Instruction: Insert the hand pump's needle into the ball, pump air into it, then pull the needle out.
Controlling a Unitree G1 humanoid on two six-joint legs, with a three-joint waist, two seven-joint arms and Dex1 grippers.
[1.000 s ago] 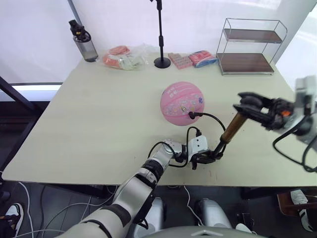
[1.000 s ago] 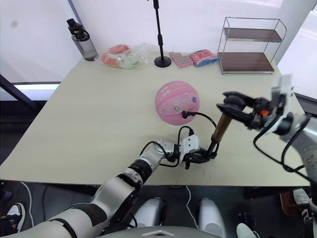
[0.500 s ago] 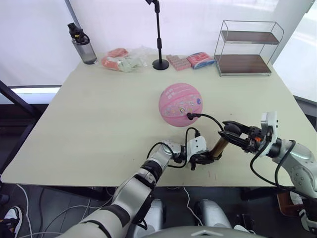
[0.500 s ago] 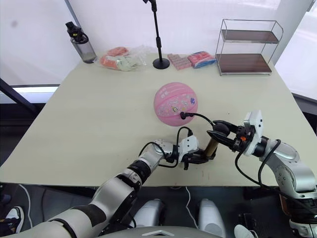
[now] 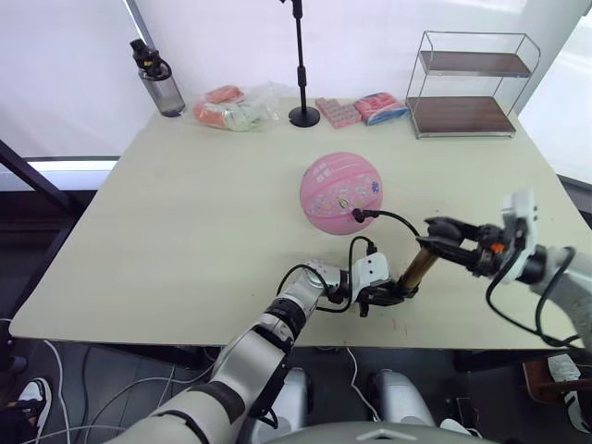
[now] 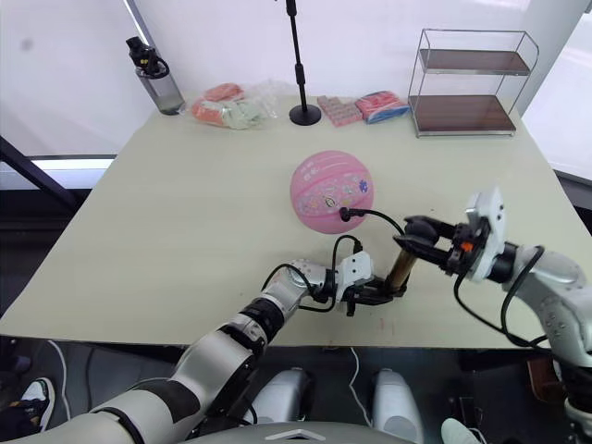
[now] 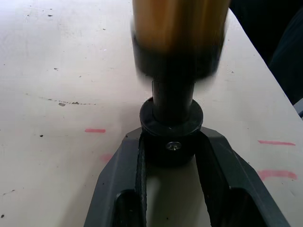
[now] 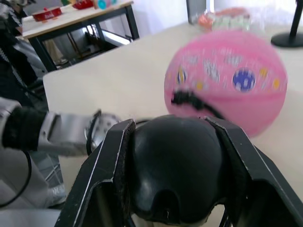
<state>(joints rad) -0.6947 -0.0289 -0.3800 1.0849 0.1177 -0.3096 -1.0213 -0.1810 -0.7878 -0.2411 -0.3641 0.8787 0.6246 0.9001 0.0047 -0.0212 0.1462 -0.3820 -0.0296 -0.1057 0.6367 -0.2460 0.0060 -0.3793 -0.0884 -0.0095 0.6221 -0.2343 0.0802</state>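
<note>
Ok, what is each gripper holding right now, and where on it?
Both hold the pump. The left gripper is shut on its black bottom cap, and the right gripper is shut on the black handle at the top.

The left gripper (image 5: 387, 296) lies low on the table, forearm stretched forward, its two black fingers (image 7: 124, 179) closed around the black end cap. The right gripper (image 5: 437, 229) reaches inward from the right, fingers clamped on the round black handle.
</note>
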